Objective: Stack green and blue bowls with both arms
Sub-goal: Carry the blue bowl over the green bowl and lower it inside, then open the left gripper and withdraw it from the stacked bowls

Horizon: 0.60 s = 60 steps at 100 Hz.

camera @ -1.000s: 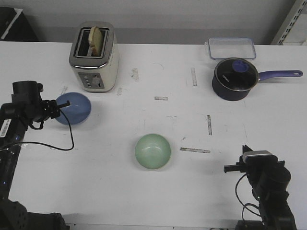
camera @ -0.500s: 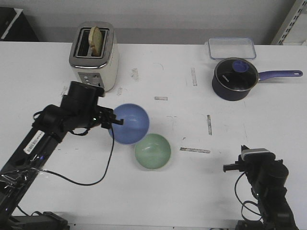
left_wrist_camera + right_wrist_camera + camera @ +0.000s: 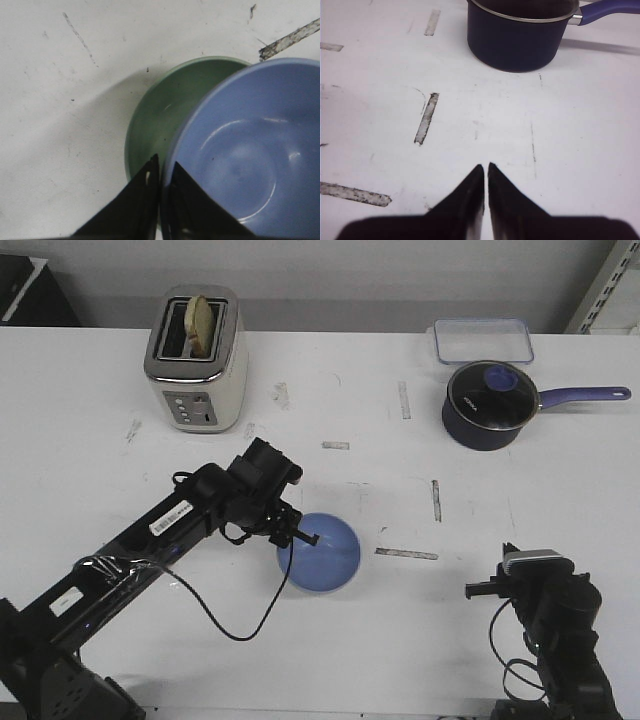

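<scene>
Light is even and bright, washing the white table (image 3: 330, 390) pale. Shadows are soft: a faint one lies beside the saucepan (image 3: 517, 35) and a grey one beside the green bowl (image 3: 160, 115). The blue bowl (image 3: 250, 150) carries mild glare. The wrist views are slightly soft, their near fingers blurred.

Objects at the far side of the white table (image 3: 420, 640)

A cream toaster (image 3: 196, 362) holding a bread slice (image 3: 203, 322) stands far left; a navy saucepan (image 3: 488, 405) with glass lid and long handle sits far right, a clear lidded container (image 3: 481, 340) just behind it.
</scene>
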{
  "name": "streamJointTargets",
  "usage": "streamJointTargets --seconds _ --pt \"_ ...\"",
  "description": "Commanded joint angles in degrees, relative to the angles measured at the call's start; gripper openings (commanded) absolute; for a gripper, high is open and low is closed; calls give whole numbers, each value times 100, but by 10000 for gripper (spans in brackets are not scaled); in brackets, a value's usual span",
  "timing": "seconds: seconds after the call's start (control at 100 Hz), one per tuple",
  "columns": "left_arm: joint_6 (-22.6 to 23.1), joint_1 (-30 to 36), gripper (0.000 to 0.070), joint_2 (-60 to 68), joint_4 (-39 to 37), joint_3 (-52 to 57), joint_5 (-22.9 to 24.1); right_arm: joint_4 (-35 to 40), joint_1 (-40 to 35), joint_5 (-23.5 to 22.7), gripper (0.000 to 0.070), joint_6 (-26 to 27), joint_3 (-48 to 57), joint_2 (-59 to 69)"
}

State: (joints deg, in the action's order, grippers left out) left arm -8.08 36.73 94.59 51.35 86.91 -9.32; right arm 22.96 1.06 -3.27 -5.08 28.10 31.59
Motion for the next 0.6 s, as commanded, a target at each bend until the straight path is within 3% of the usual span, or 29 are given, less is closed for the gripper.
streamJointTargets --seconds 0.0,0.18,0.24,0.36,0.47,0.5,0.59 --pt "52 72 1 173 -7 85 -17 -79 -9 -13 3 50 33 35" --pt "50 94 23 361 11 85 -15 -85 -9 -13 3 50 33 35" --pt "50 94 124 358 -7 85 -15 -85 -9 -13 3 50 33 35" --pt "44 94 436 348 4 87 -15 -85 -9 -15 3 50 33 35" --pt "44 94 657 319 -9 90 -13 -85 -9 -13 3 50 33 35" --pt "39 94 696 302 -4 94 -13 -85 -9 -13 3 50 33 35" --pt "24 94 700 214 2 153 26 -85 -9 -13 3 50 33 35"
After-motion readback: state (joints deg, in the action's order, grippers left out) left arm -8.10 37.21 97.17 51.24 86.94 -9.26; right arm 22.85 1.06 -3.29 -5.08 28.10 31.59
